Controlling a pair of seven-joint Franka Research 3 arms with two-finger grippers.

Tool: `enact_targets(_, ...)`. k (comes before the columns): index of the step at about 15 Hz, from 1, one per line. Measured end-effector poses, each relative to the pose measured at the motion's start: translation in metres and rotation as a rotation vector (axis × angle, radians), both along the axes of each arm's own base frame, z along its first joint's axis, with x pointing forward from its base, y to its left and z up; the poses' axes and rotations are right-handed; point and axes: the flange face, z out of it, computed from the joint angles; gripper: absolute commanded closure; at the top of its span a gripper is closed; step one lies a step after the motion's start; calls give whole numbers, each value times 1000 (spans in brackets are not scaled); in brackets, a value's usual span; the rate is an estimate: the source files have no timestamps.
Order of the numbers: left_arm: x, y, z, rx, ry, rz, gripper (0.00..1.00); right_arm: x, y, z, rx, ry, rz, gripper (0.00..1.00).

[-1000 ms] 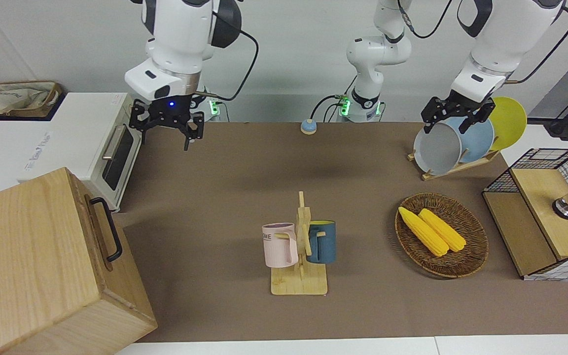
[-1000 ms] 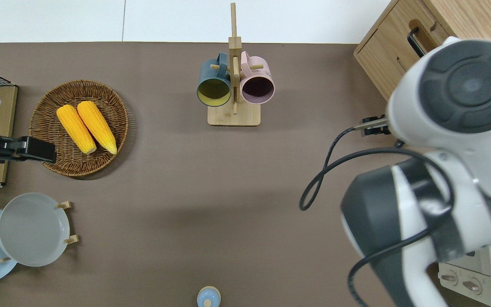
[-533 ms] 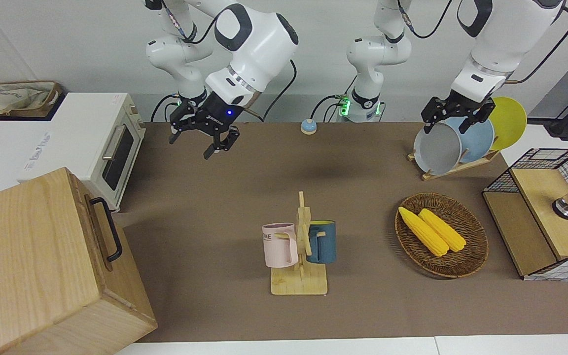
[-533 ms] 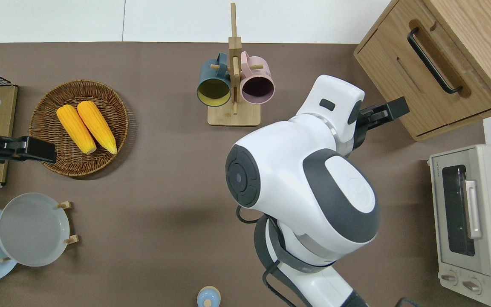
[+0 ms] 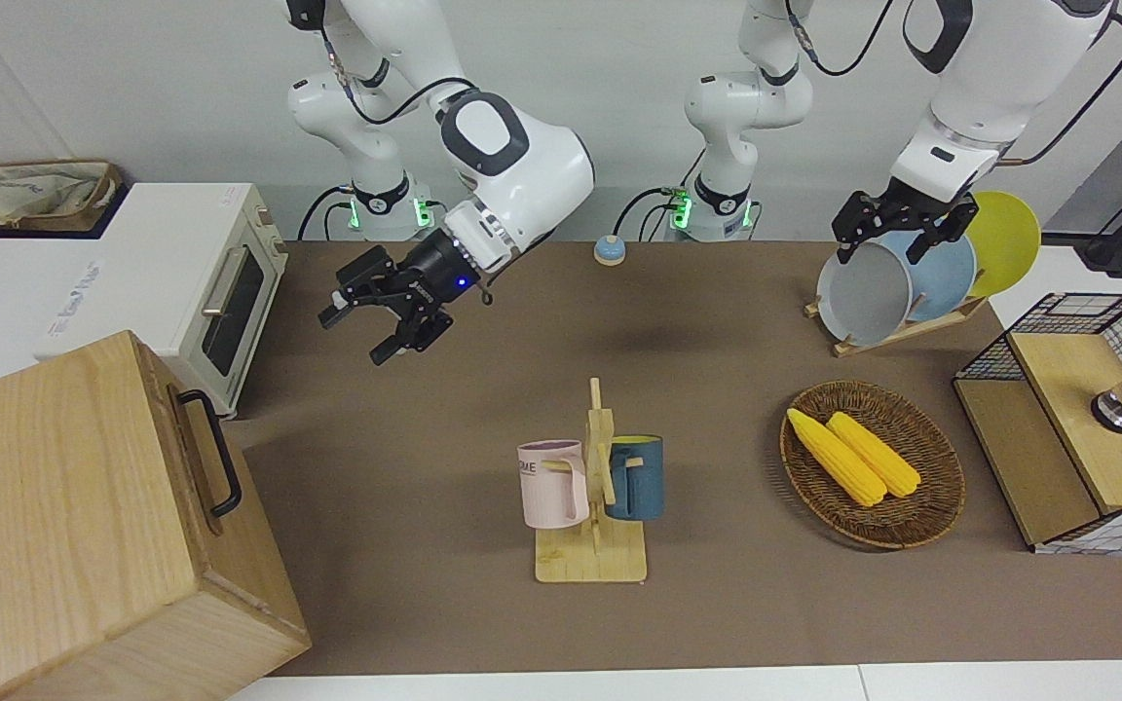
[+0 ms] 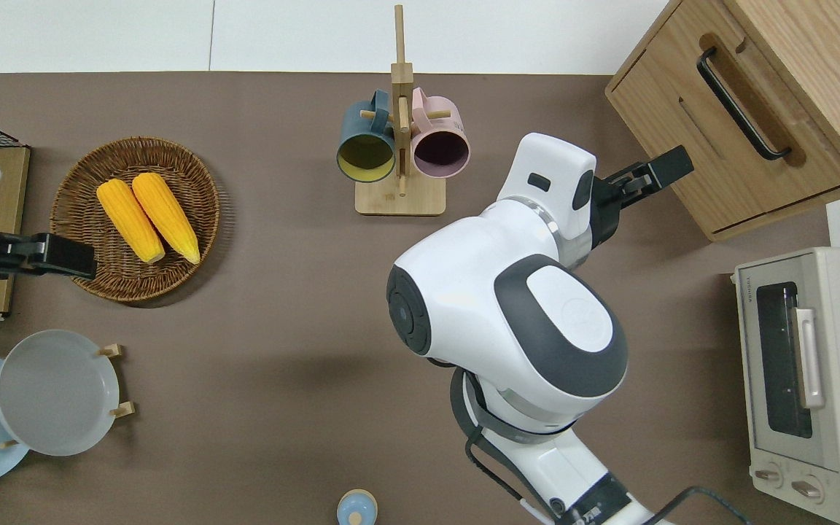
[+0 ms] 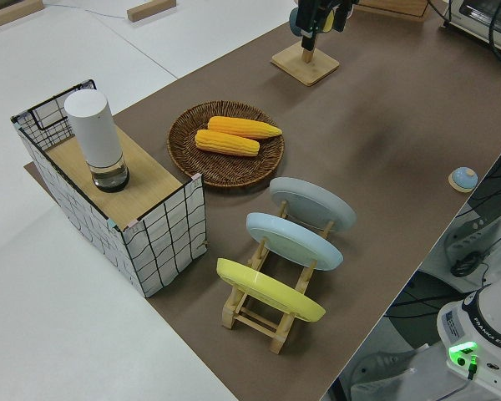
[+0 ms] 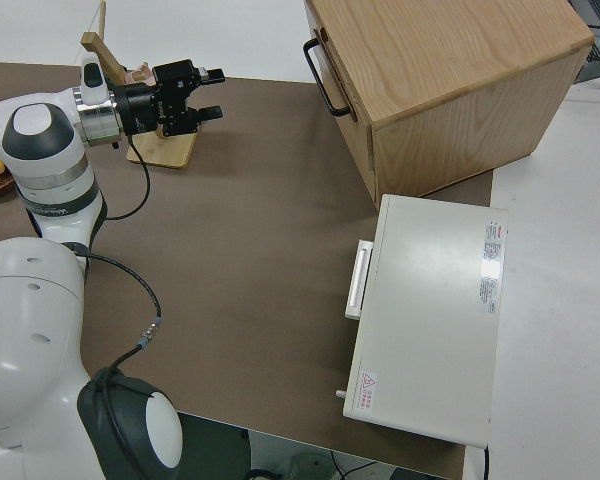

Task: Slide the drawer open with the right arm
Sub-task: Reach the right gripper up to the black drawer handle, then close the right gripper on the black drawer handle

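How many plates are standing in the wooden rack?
3: a grey plate nearest the robots, a light blue plate in the middle, a yellow plate farthest from them, all in the rack.

Pale, fine-grained wood on the drawer (image 6: 741, 138) with a black bar handle (image 6: 741, 102), and the white right arm (image 5: 512, 166) carries dark grey joint caps and a black right gripper (image 5: 374, 325) showing a small blue light. The tabletop (image 5: 483, 389) is flat brown; on it a pink mug (image 5: 553, 484) and a dark blue mug (image 5: 637, 477) with a yellow-green inside hang on a light wood rack (image 5: 595, 545). Two bright yellow corn cobs (image 5: 853, 455) lie in a dark brown woven basket (image 5: 931, 506), grey, light blue and yellow plates (image 7: 292, 242) stand in a row, and the toaster oven (image 6: 821, 379) is cream-white with a silver handle.
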Motion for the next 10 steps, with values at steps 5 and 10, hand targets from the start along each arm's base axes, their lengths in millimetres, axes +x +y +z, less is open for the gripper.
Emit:
enact_targets(5, 0, 0, 0, 0, 0, 0, 7, 34, -43, -41, -118, 4, 46, 17)
enact_targets(10, 0, 0, 0, 0, 0, 0, 7, 56, -78, -78, -246, 12, 45, 23)
